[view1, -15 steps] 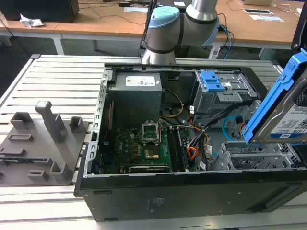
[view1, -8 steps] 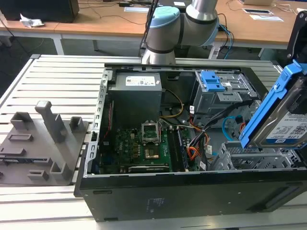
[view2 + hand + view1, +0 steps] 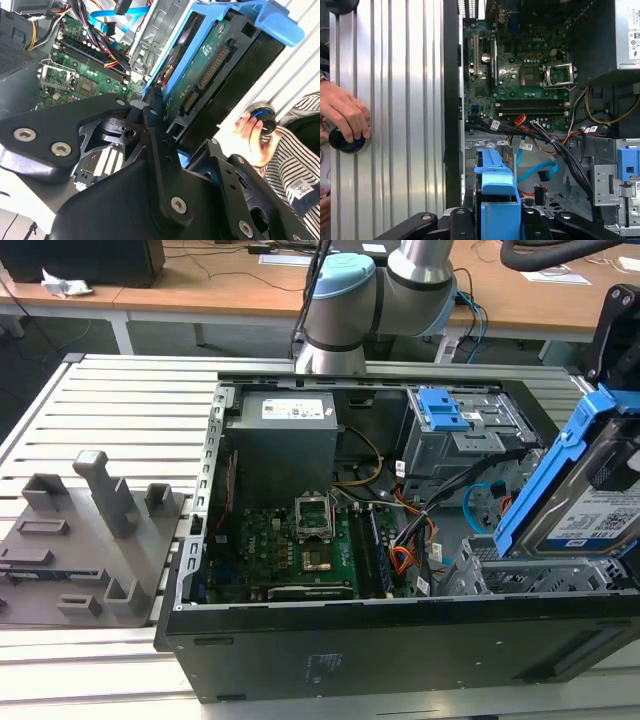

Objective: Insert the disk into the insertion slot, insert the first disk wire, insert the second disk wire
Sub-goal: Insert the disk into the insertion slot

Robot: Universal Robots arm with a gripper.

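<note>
My gripper (image 3: 180,131) is shut on the disk (image 3: 212,65), a silver drive in a bright blue carrier. In the exterior view the disk (image 3: 585,505) hangs tilted over the case's right end, just above the insertion slot (image 3: 535,578), a low grey perforated cage. One black finger (image 3: 610,468) presses on the drive's face. In the first wrist view the carrier's blue end (image 3: 497,197) sits between my fingers. The first disk wire (image 3: 402,560), a red-orange bundle, lies loose beside the motherboard. The second disk wire (image 3: 540,172), light blue, loops near the cage and also shows as a loop (image 3: 480,495).
A taller grey bay with a blue latch (image 3: 440,410) stands behind the cage. The motherboard (image 3: 300,545) and power supply (image 3: 285,440) fill the case's left. A person's hand (image 3: 345,115) holds a black knob on the slatted table beside the case. Grey fixtures (image 3: 90,530) stand at the exterior view's left.
</note>
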